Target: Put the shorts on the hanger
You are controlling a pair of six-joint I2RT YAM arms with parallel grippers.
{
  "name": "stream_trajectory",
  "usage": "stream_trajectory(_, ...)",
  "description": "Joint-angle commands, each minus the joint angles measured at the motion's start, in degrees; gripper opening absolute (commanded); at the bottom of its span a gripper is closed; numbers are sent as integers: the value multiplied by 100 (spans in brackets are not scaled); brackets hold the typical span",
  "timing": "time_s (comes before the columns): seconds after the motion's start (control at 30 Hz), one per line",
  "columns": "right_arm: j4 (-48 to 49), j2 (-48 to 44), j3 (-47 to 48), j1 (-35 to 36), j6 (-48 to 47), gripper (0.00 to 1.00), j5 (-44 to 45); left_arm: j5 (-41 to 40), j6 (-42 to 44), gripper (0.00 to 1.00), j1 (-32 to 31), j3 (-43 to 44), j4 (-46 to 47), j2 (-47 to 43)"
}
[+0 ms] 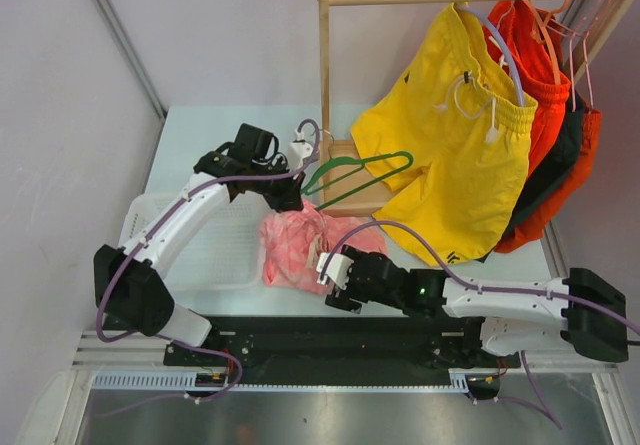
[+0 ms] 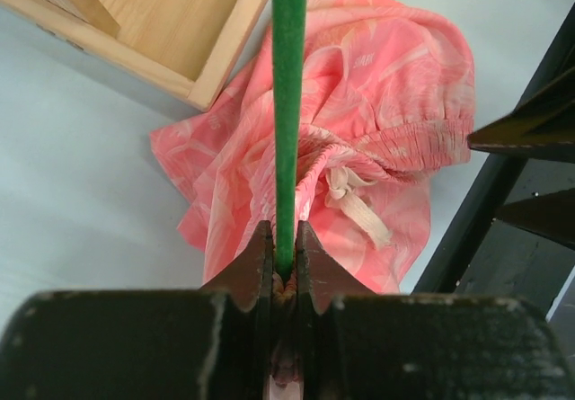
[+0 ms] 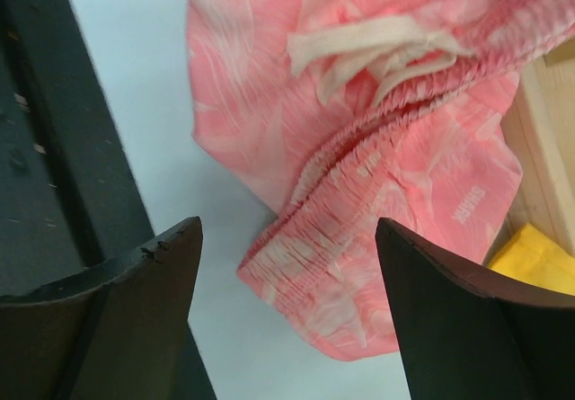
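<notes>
The left gripper is pinched tight on the thin bar of the green hanger, holding it over the middle of the table, just beside the rack's wooden base. The pink shorts lie crumpled close to the near edge, about midway along it, white drawstring showing. The right gripper hangs over their waistband with its fingers spread wide, gripping nothing. Whether the hanger touches the fabric, I can't quite tell.
</notes>
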Motion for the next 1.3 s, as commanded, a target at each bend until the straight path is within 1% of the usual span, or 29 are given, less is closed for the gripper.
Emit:
stream_trajectory(0.0,712,301,-282,33,-130,83,832,362,-256,0,89,-107,519,-301)
stream_trajectory(0.17,679,521,-344,50,-131,83,991,432,-291,0,124,-248,677,-415)
stream_trajectory(0.3,644,671,-370,33,-165,79,1096,529,-283,0,220,-284,730,-433)
stream_trajectory(0.4,609,715,-344,-143,-183,71,1395,581,-265,0,299,-354,730,-468)
stream_trajectory(0.43,592,715,-344,-195,-183,65,1465,616,-256,0,317,-363,739,-486)
stream_trajectory(0.47,443,680,-318,-326,-174,61,1588,643,-230,0,335,-406,730,-495)
stream_trajectory(0.5,251,663,-274,-397,-140,54,1650,652,-213,0,361,-433,730,-512)
stream_trajectory(0.57,65,610,-230,-556,-139,47,1799,696,-160,0,396,-450,695,-530)
stream_trajectory(0.6,-66,540,-221,-687,-157,41,1843,713,-142,0,422,-451,678,-530)
stream_trajectory(0.7,-164,478,-221,-889,-209,35,1905,757,-72,0,475,-451,634,-530)
stream_trajectory(0.73,-164,487,-221,-934,-236,30,1923,766,-72,0,484,-451,625,-521)
stream_trajectory(0.9,64,566,-212,-1294,-464,28,1976,836,-19,0,511,-415,581,-442)
stream_trajectory(0.93,90,618,-212,-1451,-491,27,1950,854,-10,0,519,-415,563,-425)
stream_trajectory(1.0,134,680,-212,-1601,-613,29,1809,880,-19,0,528,-415,572,-407)
stream_trajectory(1.13,135,794,-203,-1997,-693,34,1256,959,-1,0,624,-389,519,-372)
stream_trajectory(1.17,73,812,-212,-2163,-684,34,916,986,16,0,660,-363,476,-363)
stream_trajectory(1.23,-164,768,-203,-2322,-570,16,659,1134,121,0,791,-319,353,-372)
stream_trajectory(1.27,-295,611,-195,-2436,-526,9,361,1188,200,0,853,-284,309,-389)
